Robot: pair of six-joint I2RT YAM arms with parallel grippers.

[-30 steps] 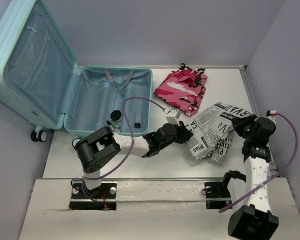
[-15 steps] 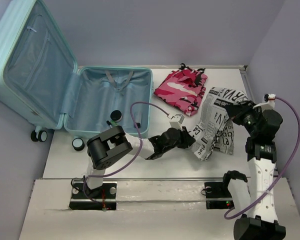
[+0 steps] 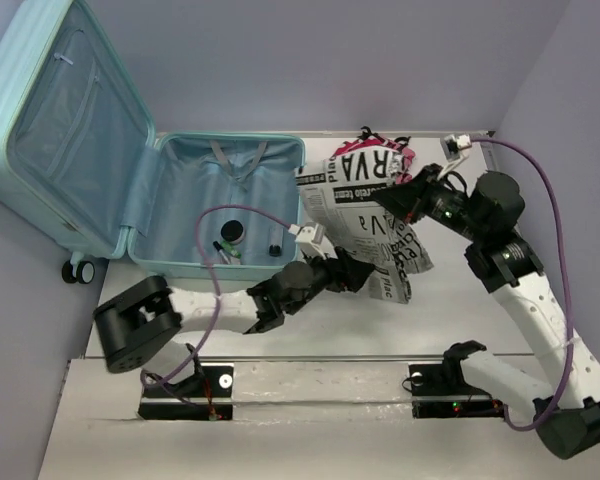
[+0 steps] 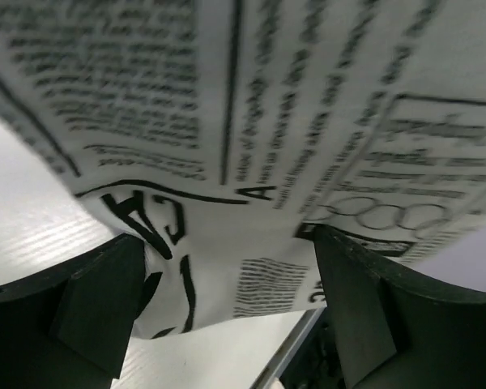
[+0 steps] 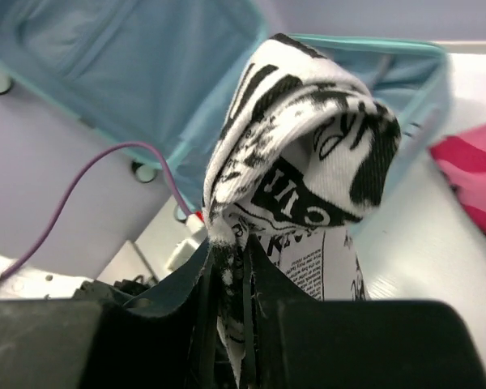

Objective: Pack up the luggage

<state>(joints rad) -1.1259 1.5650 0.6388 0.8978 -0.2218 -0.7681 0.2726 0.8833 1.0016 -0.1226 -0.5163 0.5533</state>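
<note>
The suitcase [image 3: 180, 200] lies open on the left of the table [image 3: 460, 300], its lid tilted up. In its lined base are a small black-capped jar [image 3: 233, 231], a dark tube [image 3: 274, 240] and a green-tipped item [image 3: 223, 250]. The right gripper [image 5: 231, 267] pinches a newsprint-patterned cloth [image 3: 365, 215] tight, lifted beside the suitcase's right wall. The left gripper [image 4: 227, 275] has its fingers spread wide around the cloth's lower edge, clamping nothing.

Top camera: high above 6 o'clock edge, looking down over whole table [image 3: 450, 290]; suitcase [image 3: 180, 210] at 10 o'clock.
Left wrist camera: very close, printed cloth [image 4: 251, 121] fills frame, blurred.
Right wrist camera: close, looking past same cloth toward suitcase at 12 o'clock.
All three share cloth.
</note>
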